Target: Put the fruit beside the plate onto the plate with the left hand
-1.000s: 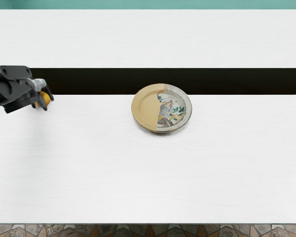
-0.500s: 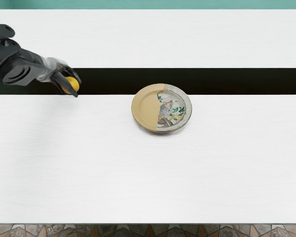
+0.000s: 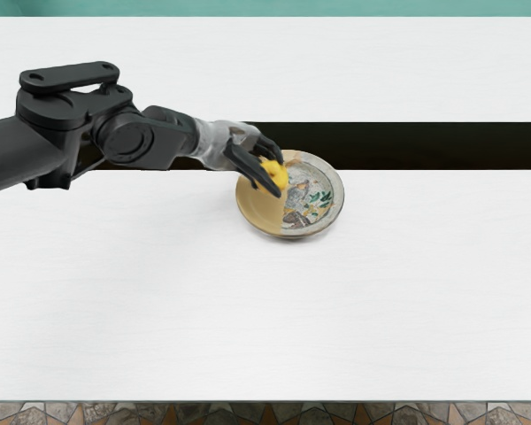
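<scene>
Fruit [image 3: 274, 173] sits pinched in the left hand [image 3: 258, 163] fingers, over the plate [image 3: 323, 212] left side.

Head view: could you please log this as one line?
left robot hand: shut on fruit | fruit: over plate, left side | right arm: not in view
</scene>
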